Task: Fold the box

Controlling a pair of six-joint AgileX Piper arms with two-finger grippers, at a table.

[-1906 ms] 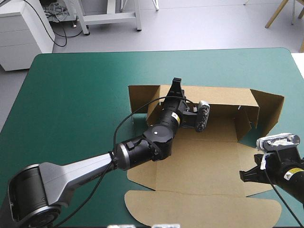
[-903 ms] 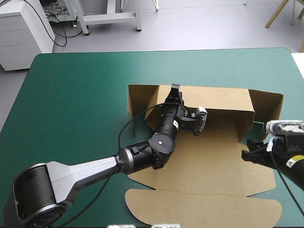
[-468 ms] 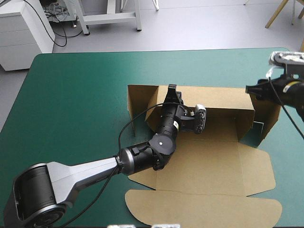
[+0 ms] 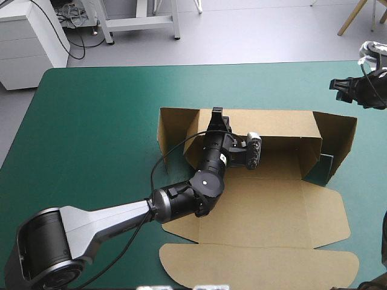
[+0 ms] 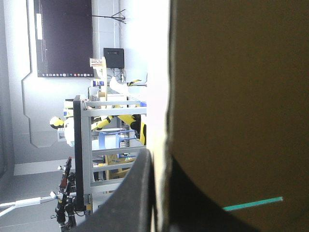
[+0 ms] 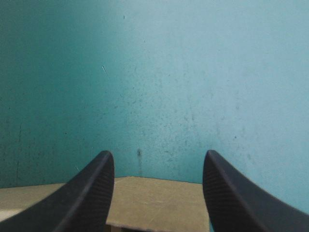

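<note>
The brown box (image 4: 266, 205) lies half-formed on the teal-green bench (image 4: 103, 121), its back wall and two end flaps raised, its floor and rounded lid flat on the side nearest the robot. The left tool (image 4: 216, 116) pinches the top edge of the box's back wall near its left end, black fingers (image 5: 137, 193) all but closed with the board between them. The right tool (image 4: 340, 86) hangs empty beyond the box's far right corner, its fingers spread wide over the bench, with a strip of the box's brown edge showing between their bases
</note>
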